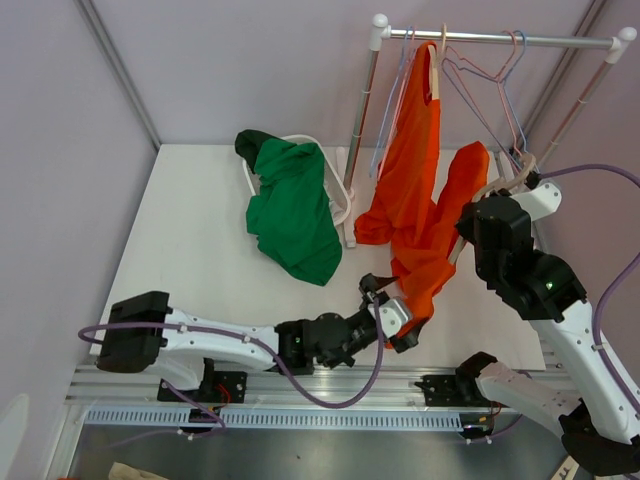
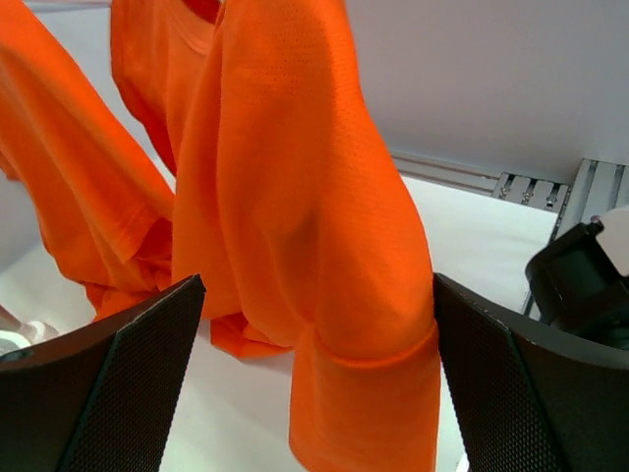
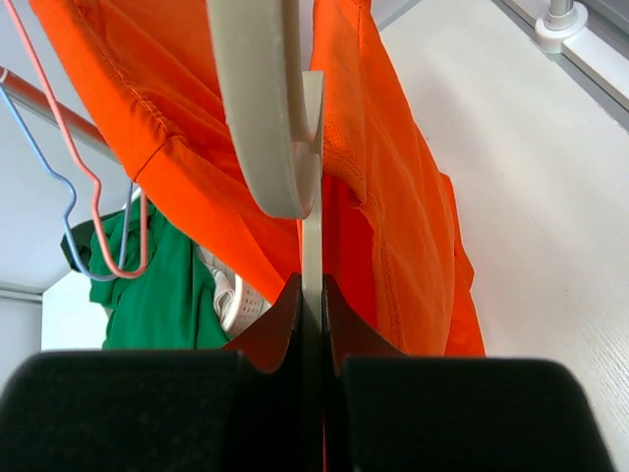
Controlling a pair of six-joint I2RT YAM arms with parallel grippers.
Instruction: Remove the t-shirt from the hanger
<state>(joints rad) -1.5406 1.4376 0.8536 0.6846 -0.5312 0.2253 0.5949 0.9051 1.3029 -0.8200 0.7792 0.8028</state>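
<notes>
Two orange t-shirts: one hangs off a beige hanger (image 3: 265, 118) at the rail (image 1: 500, 39), the other off a beige hanger in the right gripper, its lower hem drooping toward the table (image 1: 200, 250). Two grippers are in play. The right gripper (image 3: 312, 295) has its jaws pinched tight on its hanger's thin flat edge, with orange cloth on both sides. The left gripper (image 2: 316, 285) sits low at the hem with its two fingers (image 2: 128, 383) spread wide. A fold of that shirt hangs in the gap, and I can't tell whether it touches either pad. Two wire hangers show beside the right wrist, one pink (image 3: 93, 197), one blue (image 3: 64, 211). One green garment (image 1: 292, 215) is heaped over one white basket (image 1: 340, 190), well left of the shirts.
</notes>
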